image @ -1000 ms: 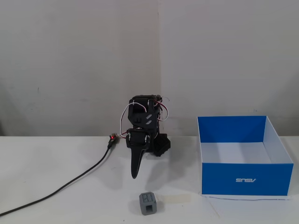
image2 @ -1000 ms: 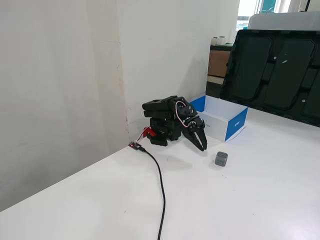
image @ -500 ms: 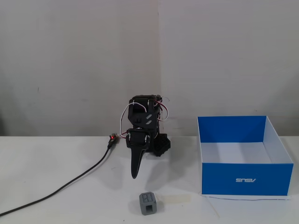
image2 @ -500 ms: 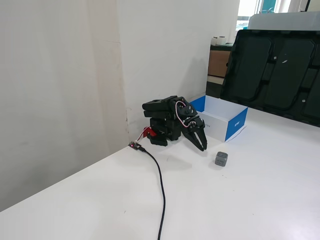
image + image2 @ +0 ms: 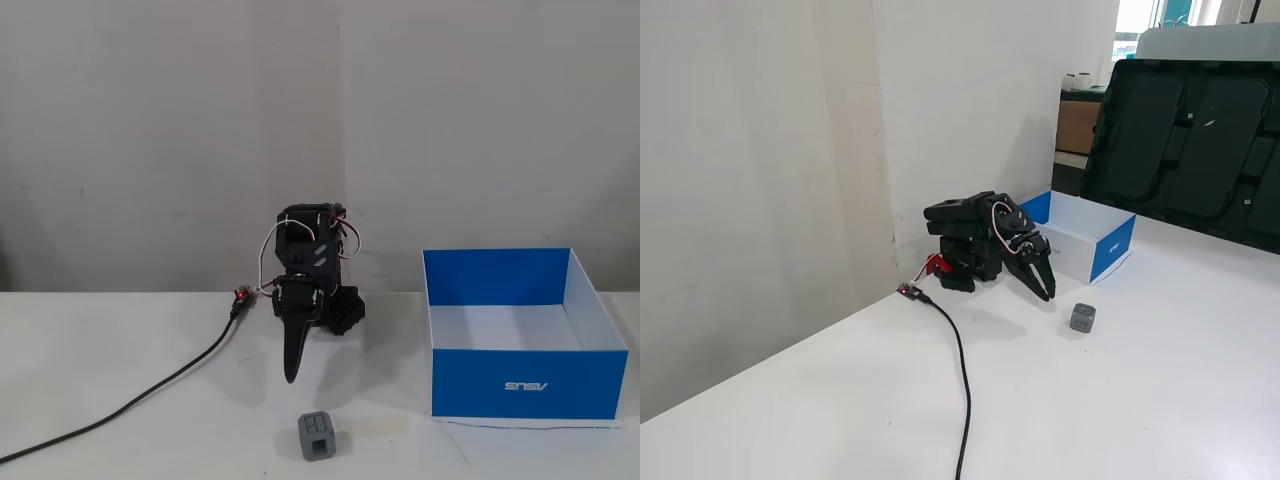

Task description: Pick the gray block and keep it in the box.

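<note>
Nearest the camera in a fixed view I have the gray block (image 5: 317, 436), sitting square on the white surface (image 5: 120, 400) with its face of darker recessed squares turned toward me. Just to its right lies a pale tape strip (image 5: 375, 426), flat on the surface and close beside the block; I cannot tell whether they touch.

Behind the block, pointing down and toward me, is the claw (image 5: 291, 375). In this view the block lies in front of the claw's tip and a little to the right, with bare surface between them, so nothing is touched yet. In the other fixed view the claw (image 5: 1045, 294) hangs off the folded arm (image 5: 970, 240) and the block (image 5: 1083, 318) sits beyond its tip, down and to the right, clearly apart from it. The block is a cube, so I see no long axis to line up on; what matters, as I judge it, is reaching forward and slightly across to bring the tip over it.

The claw's fingers look drawn together into one dark point in both fixed views; it holds nothing.

To the right, the box (image 5: 520, 385) stands open-topped, blue on its front and inner back wall, white on its sides and floor, logo upside down on its front wall, and empty as far as I can see. Farther back, a black cable (image 5: 150, 395) trails off left from the arm's base, which sits by the wall.
</note>
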Controlling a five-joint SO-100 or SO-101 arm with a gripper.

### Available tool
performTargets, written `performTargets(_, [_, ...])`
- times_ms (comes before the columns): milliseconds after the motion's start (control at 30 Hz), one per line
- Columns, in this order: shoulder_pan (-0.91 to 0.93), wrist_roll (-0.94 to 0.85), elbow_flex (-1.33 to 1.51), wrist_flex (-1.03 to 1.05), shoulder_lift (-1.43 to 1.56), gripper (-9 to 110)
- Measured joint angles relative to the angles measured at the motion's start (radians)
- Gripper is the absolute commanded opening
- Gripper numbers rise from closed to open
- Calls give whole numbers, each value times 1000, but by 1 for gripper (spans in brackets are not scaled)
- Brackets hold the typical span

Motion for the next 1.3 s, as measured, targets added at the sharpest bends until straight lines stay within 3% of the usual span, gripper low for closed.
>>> performTargets(800, [-94, -6, -66, -38, -133, 0])
performTargets(1167, [-117, -43, -253, -101, -485, 0])
performTargets(1300, [-141, -60, -328, -101, -598, 14])
